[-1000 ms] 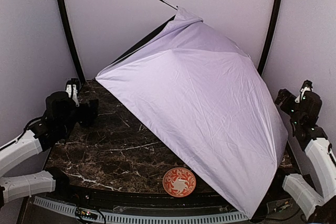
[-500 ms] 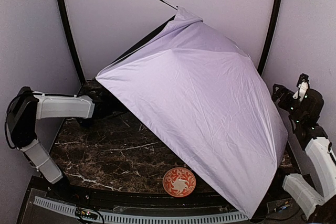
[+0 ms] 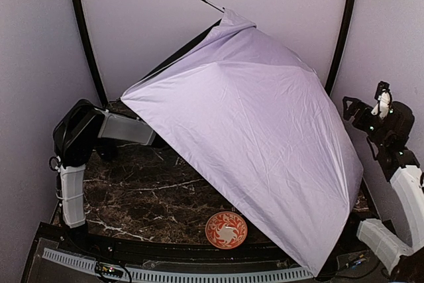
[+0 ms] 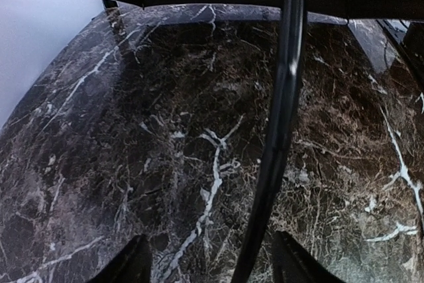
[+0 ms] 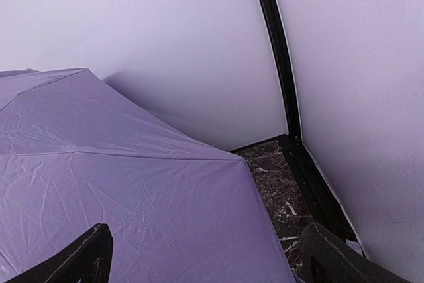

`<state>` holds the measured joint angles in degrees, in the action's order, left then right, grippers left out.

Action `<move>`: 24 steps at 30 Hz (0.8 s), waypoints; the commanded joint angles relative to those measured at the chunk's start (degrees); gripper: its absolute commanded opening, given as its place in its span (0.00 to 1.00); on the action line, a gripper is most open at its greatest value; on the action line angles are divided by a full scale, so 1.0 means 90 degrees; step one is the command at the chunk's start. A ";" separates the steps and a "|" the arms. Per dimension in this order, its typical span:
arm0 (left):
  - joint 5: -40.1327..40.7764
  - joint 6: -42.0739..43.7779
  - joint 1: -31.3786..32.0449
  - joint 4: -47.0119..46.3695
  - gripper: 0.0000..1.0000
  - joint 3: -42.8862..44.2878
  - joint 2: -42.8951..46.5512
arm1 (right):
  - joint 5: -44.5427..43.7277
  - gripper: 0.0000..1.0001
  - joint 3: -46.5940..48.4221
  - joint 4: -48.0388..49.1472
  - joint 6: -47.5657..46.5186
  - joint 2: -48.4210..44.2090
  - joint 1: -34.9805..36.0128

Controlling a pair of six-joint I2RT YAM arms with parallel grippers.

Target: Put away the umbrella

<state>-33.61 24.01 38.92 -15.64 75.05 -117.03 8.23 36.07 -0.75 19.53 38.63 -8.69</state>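
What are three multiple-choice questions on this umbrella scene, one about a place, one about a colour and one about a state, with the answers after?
1. Where is the red-patterned bowl?
A) against the far wall
B) at the near edge of the table, beside the low rim of the umbrella
C) on top of the umbrella

2. What colour is the umbrella's outer fabric?
A) pale lavender
B) green
C) yellow

3. How do the jaws of the right gripper stand?
A) shut on the bowl
B) shut on the umbrella's rim
C) open, with nothing between them

Answers:
1 B, since the top view shows the bowl at the front edge next to the fabric.
2 A, since the fabric looks lavender in both the top and right wrist views.
3 C, since the right wrist view shows the jaws wide apart, above the fabric and gripping nothing.
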 commanded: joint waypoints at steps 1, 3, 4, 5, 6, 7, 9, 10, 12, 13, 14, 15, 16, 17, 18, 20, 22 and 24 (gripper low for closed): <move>-0.0291 0.0019 0.0104 -0.0279 0.56 0.0243 -0.0253 | 0.0141 1.00 0.0297 -0.0124 -0.0044 -0.0210 -0.0008; -0.0400 -0.0106 0.0127 -0.0279 0.39 0.0329 -0.0386 | 0.0173 1.00 0.0414 -0.0237 -0.0081 -0.0233 -0.0002; -0.0467 -0.0166 0.0136 -0.0275 0.28 0.0344 -0.0418 | 0.0186 1.00 0.0484 -0.0297 -0.0110 -0.0232 -0.0001; -0.0535 -0.0280 0.0150 -0.0308 0.13 0.0345 -0.0423 | 0.0240 1.00 0.0549 -0.0342 -0.0157 -0.0209 -0.0001; -0.0581 -0.0470 0.0149 -0.0380 0.02 0.0329 -0.0411 | 0.0298 1.00 0.0645 -0.0391 -0.0203 -0.0176 -0.0005; -0.0599 -0.0815 0.0150 -0.0487 0.00 0.0332 -0.0400 | 0.0381 1.00 0.0759 -0.0442 -0.0249 -0.0127 -0.0002; -0.0662 -0.1634 0.0150 -0.0848 0.00 0.0339 -0.0357 | 0.0640 1.00 0.1083 -0.0549 -0.0288 -0.0020 -0.0002; -0.0719 -0.2136 0.0144 -0.1143 0.00 0.0312 -0.0308 | 0.0819 1.00 0.1286 -0.0580 -0.0289 0.0038 -0.0007; -0.0771 -0.3343 0.0117 -0.2109 0.00 0.0126 -0.0198 | 0.1128 1.00 0.1773 -0.0705 -0.0278 0.0134 -0.0007; -0.0734 -0.3931 0.0100 -0.2667 0.00 0.0032 -0.0161 | 0.1239 1.00 0.2050 -0.0768 -0.0262 0.0156 -0.0002; -0.0642 -0.4543 0.0075 -0.3204 0.00 -0.0036 -0.0139 | 0.1380 1.00 0.2319 -0.0834 -0.0254 0.0164 -0.0008; -0.0517 -0.5074 0.0063 -0.3593 0.00 -0.0078 -0.0119 | 0.1514 1.00 0.2543 -0.0840 -0.0262 0.0161 -0.0007; -0.0328 -0.5443 0.0052 -0.3983 0.00 -0.0100 -0.0105 | 0.1674 1.00 0.2755 -0.0817 -0.0261 0.0147 -0.0008; -0.0117 -0.5748 0.0051 -0.4146 0.00 -0.0110 -0.0079 | 0.1814 1.00 0.2963 -0.0789 -0.0282 0.0142 -0.0005; 0.0058 -0.5951 0.0051 -0.4247 0.00 -0.0122 -0.0053 | 0.1914 1.00 0.3163 -0.0786 -0.0345 0.0140 -0.0008; 0.0379 -0.6282 0.0052 -0.4520 0.00 -0.0163 0.0013 | 0.1956 1.00 0.3603 -0.0926 -0.0489 0.0148 -0.0003; 0.0572 -0.6418 0.0052 -0.4850 0.00 -0.0256 0.0090 | 0.1952 1.00 0.3888 -0.1147 -0.0638 0.0137 -0.0002; 0.0840 -0.6664 0.0035 -0.5189 0.00 -0.0397 0.0127 | 0.2051 1.00 0.4023 -0.1256 -0.0709 0.0046 -0.0002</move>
<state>-34.09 -25.28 40.47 -48.05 73.10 -121.01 23.40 69.34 -9.74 15.64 40.10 -8.69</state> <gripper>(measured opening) 0.049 0.998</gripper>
